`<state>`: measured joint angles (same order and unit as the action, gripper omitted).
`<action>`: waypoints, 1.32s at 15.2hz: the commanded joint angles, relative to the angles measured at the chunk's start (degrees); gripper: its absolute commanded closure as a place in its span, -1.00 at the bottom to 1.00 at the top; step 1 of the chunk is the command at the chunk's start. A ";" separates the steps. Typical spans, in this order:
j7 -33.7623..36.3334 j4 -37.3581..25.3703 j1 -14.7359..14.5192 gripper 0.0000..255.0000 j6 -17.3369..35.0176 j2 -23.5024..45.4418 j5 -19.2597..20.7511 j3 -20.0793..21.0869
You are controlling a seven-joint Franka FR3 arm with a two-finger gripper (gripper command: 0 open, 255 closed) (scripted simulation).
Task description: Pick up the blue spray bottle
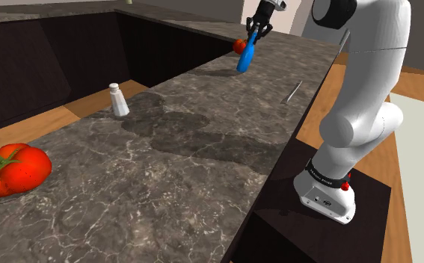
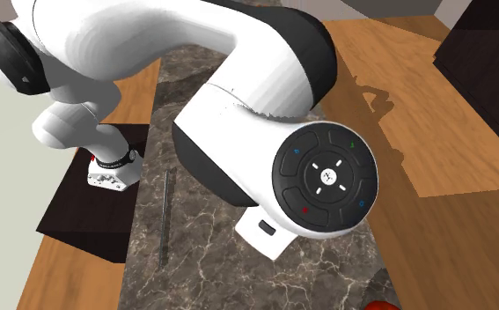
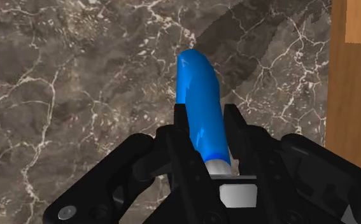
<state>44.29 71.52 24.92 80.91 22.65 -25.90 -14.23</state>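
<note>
- Closest to my shoulder camera, the big red tomato with a green stalk [image 1: 10, 170] lies on the dark veined stone countertop [image 1: 203, 142]. It is well away from the job.
- At lower right the white arm [image 1: 367, 82] rises from its dark box stand [image 1: 307, 224].
- Further along the counter a small white shaker with a grey cap [image 1: 118, 99] stands upright near the edge, untouched.
- Across from it a thin grey utensil [image 1: 291, 91] lies flat by the stand-side edge. I cannot tell what it is.
- At the far end I see the black two-finger gripper [image 1: 253, 33] coming down onto the slim glossy blue spray bottle [image 1: 246, 56], which hangs tilted beneath it.
- In the wrist view the fingers [image 3: 233, 124] press against both sides of the bottle, so I call the hand clamped on it.
- A small red tomato [image 1: 238, 45] sits just behind the bottle. I cannot tell whether they touch.
- Progress: the grasp looks made. The bottle's lower end and its shadow sit close together, so I cannot tell if it has cleared the stone.
- By my reading, what is left is a clean lift straight up, away from that tomato.
</note>
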 commanded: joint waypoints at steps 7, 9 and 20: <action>3.33 -3.98 -0.74 1.00 -3.32 6.49 0.00 1.21; 3.90 -5.98 -0.44 1.00 -4.91 6.79 -0.13 1.31; 7.86 -21.15 1.98 1.00 -15.21 10.91 -1.87 2.01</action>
<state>51.73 51.95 26.63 66.80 33.05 -27.56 -12.33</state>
